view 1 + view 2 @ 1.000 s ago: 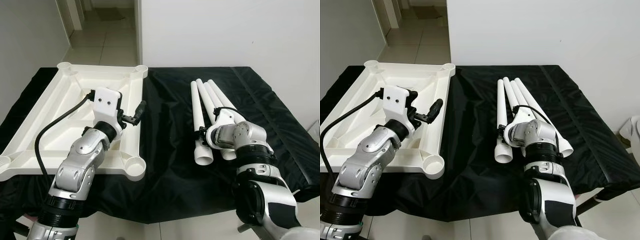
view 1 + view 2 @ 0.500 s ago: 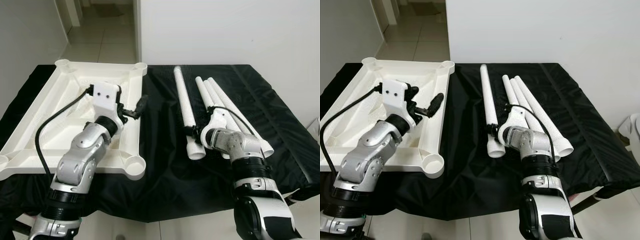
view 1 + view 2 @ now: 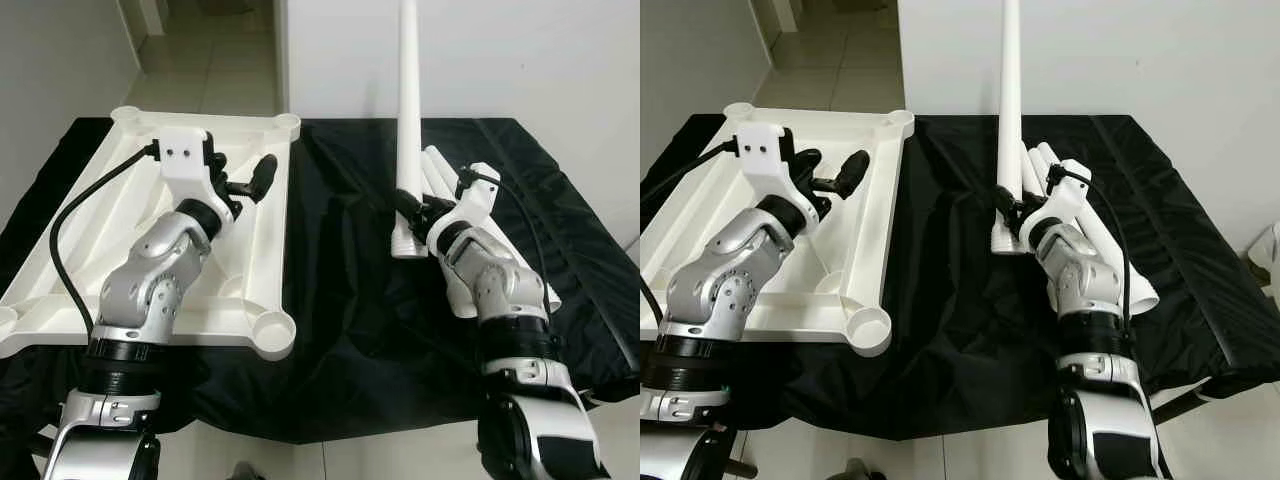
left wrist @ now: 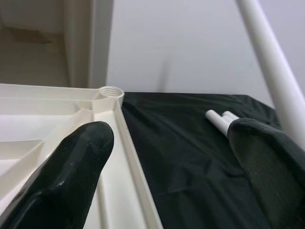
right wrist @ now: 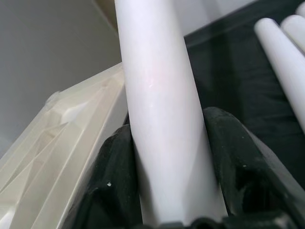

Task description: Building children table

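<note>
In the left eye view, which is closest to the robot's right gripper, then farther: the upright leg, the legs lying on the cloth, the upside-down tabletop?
From the right gripper:
1. Upright leg, clamped in it.
2. Lying legs, just behind it.
3. Tabletop, across the black cloth, to its left.

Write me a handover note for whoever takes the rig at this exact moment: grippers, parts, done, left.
Right gripper: shut on one white table leg, held about upright above the black cloth, gripped near its lower end.
Left gripper: open, holding nothing, hovering over the upturned white tabletop near its right rail.
Parts: tabletop lies underside up on the left of the cloth, its corner sockets showing nothing in them. The remaining legs lie together on the cloth behind the right arm.
Done: one leg picked up.
Left: seat this leg in a corner socket, then fit the others; no leg is mounted yet.
</note>
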Controlling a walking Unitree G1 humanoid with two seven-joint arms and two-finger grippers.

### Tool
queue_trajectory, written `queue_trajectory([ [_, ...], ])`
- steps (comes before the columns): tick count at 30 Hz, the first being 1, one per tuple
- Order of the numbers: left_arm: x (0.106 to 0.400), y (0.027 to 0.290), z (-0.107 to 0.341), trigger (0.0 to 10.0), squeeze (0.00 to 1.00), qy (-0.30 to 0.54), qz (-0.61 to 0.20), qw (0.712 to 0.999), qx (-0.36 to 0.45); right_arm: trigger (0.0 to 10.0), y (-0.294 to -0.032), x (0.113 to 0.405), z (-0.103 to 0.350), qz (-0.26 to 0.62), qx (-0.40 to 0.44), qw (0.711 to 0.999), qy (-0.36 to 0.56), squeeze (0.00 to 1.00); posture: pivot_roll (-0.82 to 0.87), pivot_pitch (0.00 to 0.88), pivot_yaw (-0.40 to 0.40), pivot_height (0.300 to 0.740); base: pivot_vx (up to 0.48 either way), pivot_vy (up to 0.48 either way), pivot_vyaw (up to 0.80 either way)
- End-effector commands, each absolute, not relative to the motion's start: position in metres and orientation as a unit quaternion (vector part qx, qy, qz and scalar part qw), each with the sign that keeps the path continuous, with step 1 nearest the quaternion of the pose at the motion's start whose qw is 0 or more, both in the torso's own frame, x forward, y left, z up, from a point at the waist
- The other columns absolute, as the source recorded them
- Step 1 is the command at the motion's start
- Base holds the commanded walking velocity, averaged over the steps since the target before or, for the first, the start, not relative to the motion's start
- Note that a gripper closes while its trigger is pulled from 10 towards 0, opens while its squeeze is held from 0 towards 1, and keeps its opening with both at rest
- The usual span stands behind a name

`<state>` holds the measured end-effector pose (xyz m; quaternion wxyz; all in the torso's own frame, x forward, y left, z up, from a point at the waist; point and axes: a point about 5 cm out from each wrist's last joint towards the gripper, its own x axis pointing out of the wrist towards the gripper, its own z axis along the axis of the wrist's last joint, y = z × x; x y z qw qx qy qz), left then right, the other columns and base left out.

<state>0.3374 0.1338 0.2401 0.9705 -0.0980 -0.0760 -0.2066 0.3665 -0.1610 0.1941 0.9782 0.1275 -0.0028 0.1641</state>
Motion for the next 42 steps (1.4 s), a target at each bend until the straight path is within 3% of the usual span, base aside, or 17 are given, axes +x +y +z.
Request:
queue_trajectory([
  [1,0.333,0.120,0.243,10.0,1.00,-0.078,-0.327,0.937,-0.096,10.0,-0.155,0.364,0.200,0.189,0.120,0.974,-0.030,0.00,-0.05,0.024,0.020,0.740,0.000,0.000,0.00],
  [2,0.333,0.120,0.243,10.0,1.00,-0.078,-0.327,0.937,-0.096,10.0,-0.155,0.364,0.200,0.189,0.120,0.974,-0.030,0.00,-0.05,0.024,0.020,0.740,0.000,0.000,0.00],
  [3,0.332,0.115,0.247,10.0,0.00,-0.078,-0.347,0.928,-0.110,10.0,-0.149,0.359,0.201,0.219,0.113,0.968,-0.043,0.00,-0.05,0.024,0.021,0.740,0.000,0.000,0.00],
  [6,0.331,0.108,0.252,10.0,0.00,-0.080,-0.374,0.915,-0.126,10.0,-0.142,0.353,0.202,0.260,0.109,0.958,-0.060,0.00,-0.05,0.024,0.022,0.740,0.000,0.000,0.00],
  [9,0.327,0.092,0.263,10.0,0.00,-0.081,-0.434,0.885,-0.147,10.0,-0.126,0.340,0.205,0.341,0.082,0.932,-0.096,0.00,-0.05,0.023,0.026,0.740,0.000,0.000,0.00],
  [11,0.327,0.092,0.263,10.0,0.00,-0.081,-0.434,0.885,-0.147,10.0,-0.126,0.340,0.205,0.341,0.082,0.932,-0.096,0.00,-0.05,0.023,0.026,0.740,0.000,0.000,0.00],
  [13,0.324,0.081,0.274,10.0,0.00,-0.083,-0.475,0.859,-0.175,10.0,-0.116,0.332,0.205,0.384,0.056,0.914,-0.115,0.00,-0.05,0.021,0.028,0.740,0.000,0.000,0.00],
  [22,0.320,0.063,0.297,10.0,0.00,-0.093,-0.542,0.813,-0.192,10.0,-0.104,0.324,0.196,0.429,0.021,0.896,-0.114,0.00,-0.05,0.019,0.034,0.740,0.000,0.000,0.00],
  [32,0.332,0.066,0.311,10.0,0.00,-0.089,-0.536,0.819,-0.186,10.0,-0.100,0.312,0.188,0.468,-0.016,0.875,-0.119,0.00,-0.05,0.023,0.044,0.740,0.000,0.000,0.00],
  [40,0.338,0.077,0.324,10.0,0.00,-0.103,-0.521,0.830,-0.174,10.0,-0.100,0.309,0.182,0.469,-0.032,0.875,-0.114,0.00,-0.05,0.020,0.047,0.740,0.000,0.000,0.00],
  [41,0.340,0.081,0.329,6.1,0.00,-0.109,-0.514,0.833,-0.174,10.0,-0.101,0.309,0.181,0.465,-0.034,0.878,-0.113,0.00,-0.05,0.021,0.049,0.740,0.000,0.000,0.00],
  [42,0.340,0.081,0.329,6.1,0.00,-0.109,-0.514,0.833,-0.174,10.0,-0.101,0.309,0.181,0.465,-0.034,0.878,-0.113,0.00,-0.05,0.021,0.049,0.740,0.000,0.000,0.00],
])
